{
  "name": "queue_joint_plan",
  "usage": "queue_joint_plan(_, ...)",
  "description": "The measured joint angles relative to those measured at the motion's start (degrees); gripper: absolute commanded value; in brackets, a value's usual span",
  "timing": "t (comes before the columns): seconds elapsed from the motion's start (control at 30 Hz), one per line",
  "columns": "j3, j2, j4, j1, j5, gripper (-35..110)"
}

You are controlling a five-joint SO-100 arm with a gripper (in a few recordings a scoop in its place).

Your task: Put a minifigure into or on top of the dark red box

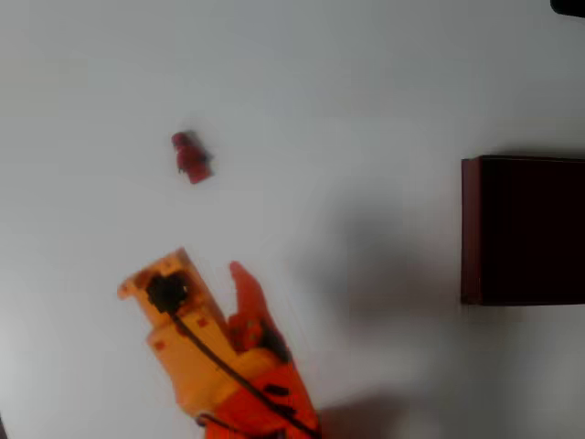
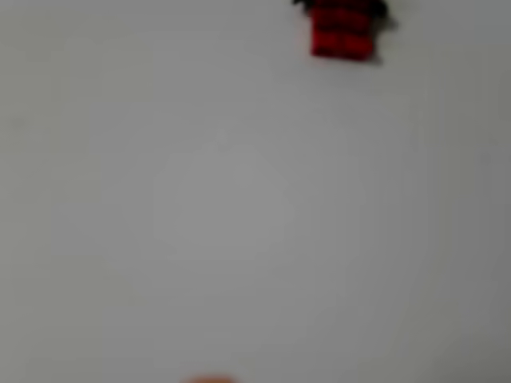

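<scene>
Our gripper (image 1: 212,279) is open and holds nothing. We see the little red minifigure (image 1: 190,156) lying on the white table (image 1: 347,101), a bit above the gripper in the overhead view. It sits at the top in the wrist view (image 2: 342,30). The dark red box (image 1: 523,230) is far off at the right edge.

plain white table (image 1: 366,82), dark obj top-right corner (image 1: 569,6)

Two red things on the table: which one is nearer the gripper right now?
The minifigure, the tiny bright red toy up and left of the gripper in the overhead view. The dark red box sits farther off at the right edge.
</scene>
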Motion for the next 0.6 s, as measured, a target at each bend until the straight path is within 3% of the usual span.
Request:
queue_joint_plan(0.23, -0.2, -5.5, -6.9, -2.5, 3.9, 19)
queue_joint_plan(0.6, -13.1, -33.0, -11.6, -4.3, 4.6, 20)
